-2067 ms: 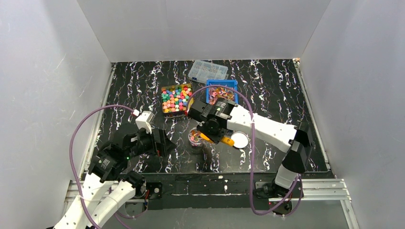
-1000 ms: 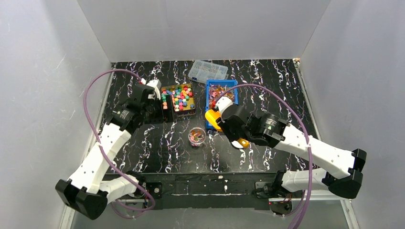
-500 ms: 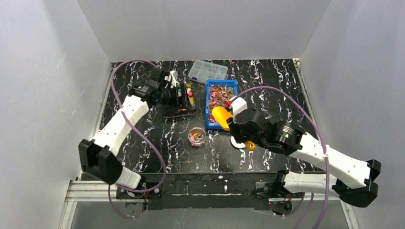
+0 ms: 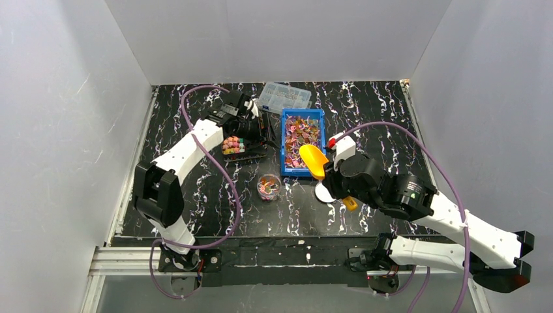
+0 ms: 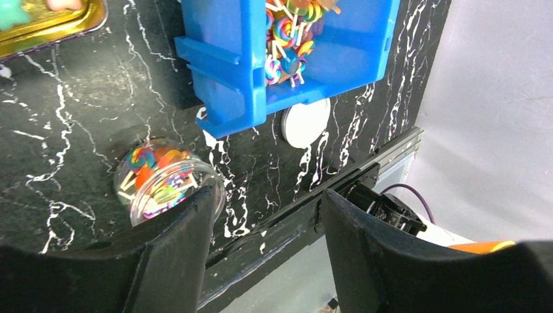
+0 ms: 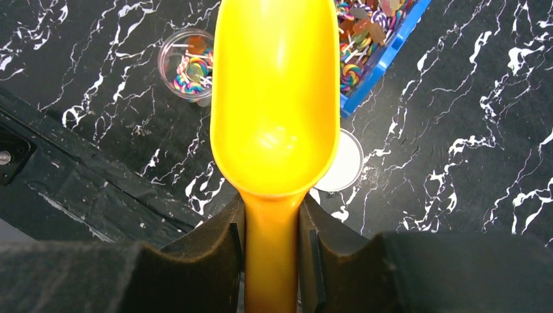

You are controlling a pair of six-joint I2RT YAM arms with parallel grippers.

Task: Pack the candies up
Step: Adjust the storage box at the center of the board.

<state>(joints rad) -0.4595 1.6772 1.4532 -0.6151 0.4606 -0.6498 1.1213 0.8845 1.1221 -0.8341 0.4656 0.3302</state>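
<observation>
Now the right gripper (image 6: pixel 270 235) pinches the thin handle of a yellow scoop (image 6: pixel 274 98), with one finger tight on each side. The bowl of the scoop is empty. Seen from the top, the bowl points toward the blue bin (image 4: pixel 283 143), and its front end sits over the bin's candies.

The left gripper (image 5: pixel 267 202) has its two black fingers (image 5: pixel 173 254) spread apart, and nothing is between them. From the top it hangs over the gold tray (image 4: pixel 241 155), just beside the blue bin.

The blue bin holds a heap of swirly candies (image 4: pixel 301 134) on little white sticks, in pink, orange, blue and yellow. More of the same candies fill a small clear cup (image 4: pixel 269 186). The cup stands on the black table (image 4: pixel 391 130) just in front of the bin, near its left corner, and it is open at the top. A round white lid (image 4: pixel 324 193) lies flat on the table to the right of the cup, close to the bin's front. The right arm partly covers it.

The gold tray holds chunky candies (image 4: pixel 230 143) in green, pink, yellow and orange, and the left arm hides some of them. A clear box (image 4: pixel 283 96) with small compartments sits at the back of the table, behind the tray and the bin.
</observation>
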